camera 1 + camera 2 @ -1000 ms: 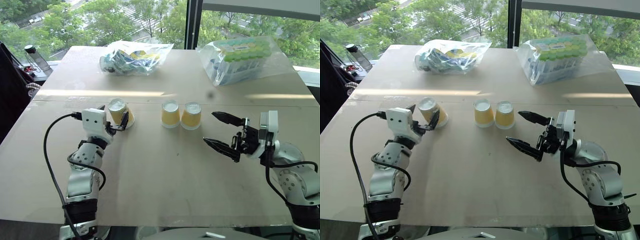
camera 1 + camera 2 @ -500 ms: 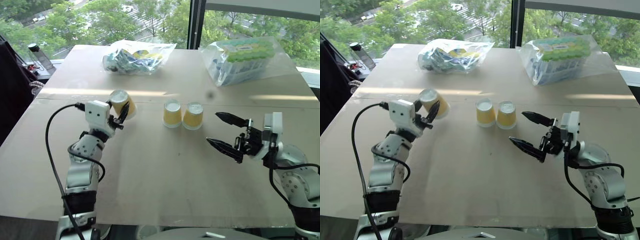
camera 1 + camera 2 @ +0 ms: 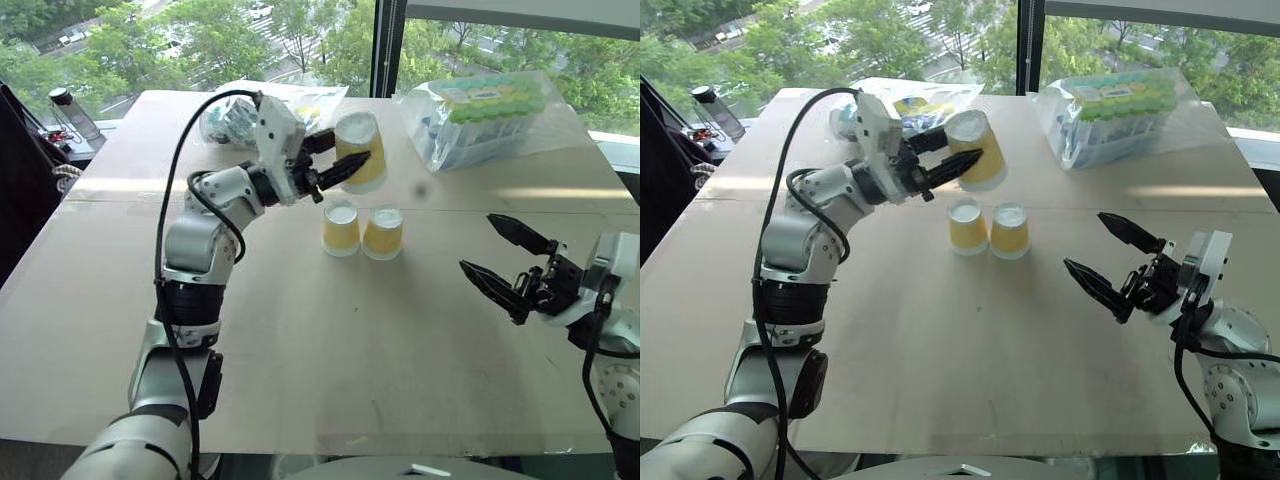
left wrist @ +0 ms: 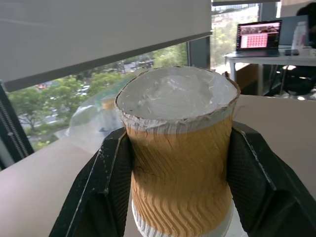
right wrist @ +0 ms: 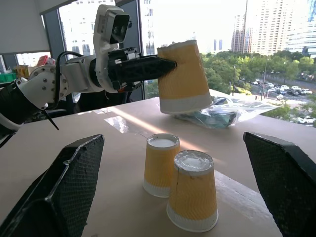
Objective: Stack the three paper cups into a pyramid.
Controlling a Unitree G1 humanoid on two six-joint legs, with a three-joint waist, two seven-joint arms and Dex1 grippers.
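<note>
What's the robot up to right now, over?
Left gripper shut on third cup, above two base cups. Right gripper open, empty. Nothing in the way.

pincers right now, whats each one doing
left pincer: closed on a paper cup, held above the table.
right pincer: open, empty.

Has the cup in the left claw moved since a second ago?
Yes. The held cup has been lifted off the table and carried right; it now hangs above the two standing cups, gripped by the left claw.
</note>
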